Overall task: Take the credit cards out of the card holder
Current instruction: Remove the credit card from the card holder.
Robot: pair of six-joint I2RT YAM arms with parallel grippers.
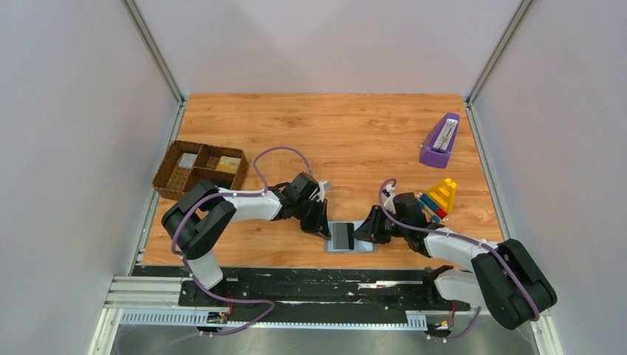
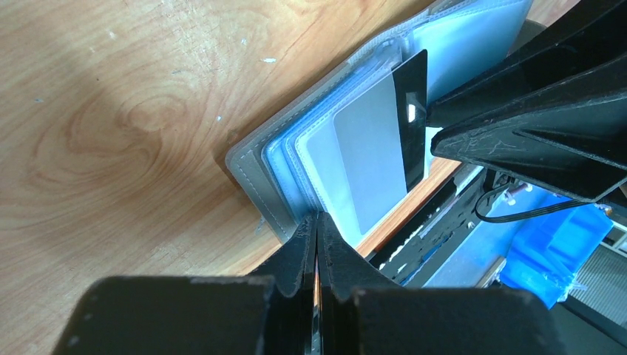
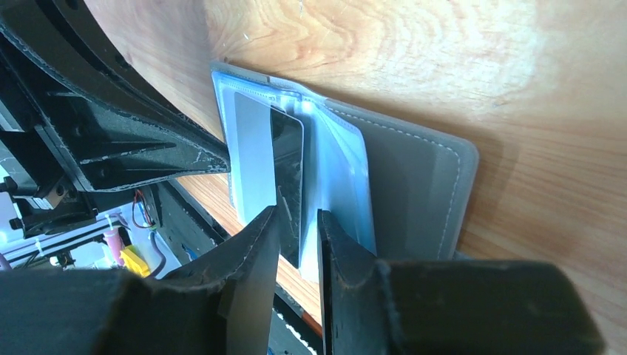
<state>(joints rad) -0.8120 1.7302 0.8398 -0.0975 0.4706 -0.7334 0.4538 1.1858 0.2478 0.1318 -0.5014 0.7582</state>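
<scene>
Here, one credit card [image 3: 253, 148] between the parted right fingers [image 3: 344, 248].

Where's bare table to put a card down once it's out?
Widest bare wood: the far middle of the table, between the woven tray and the purple object. Crowded: the near edge around the card holder, where the left gripper and right gripper meet, and beside the coloured block toy on the right.

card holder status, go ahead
Left gripper shut at the edge of the card holder. Right gripper slightly open at the striped grey credit card, not yet lifted away. Nothing in the way.
</scene>
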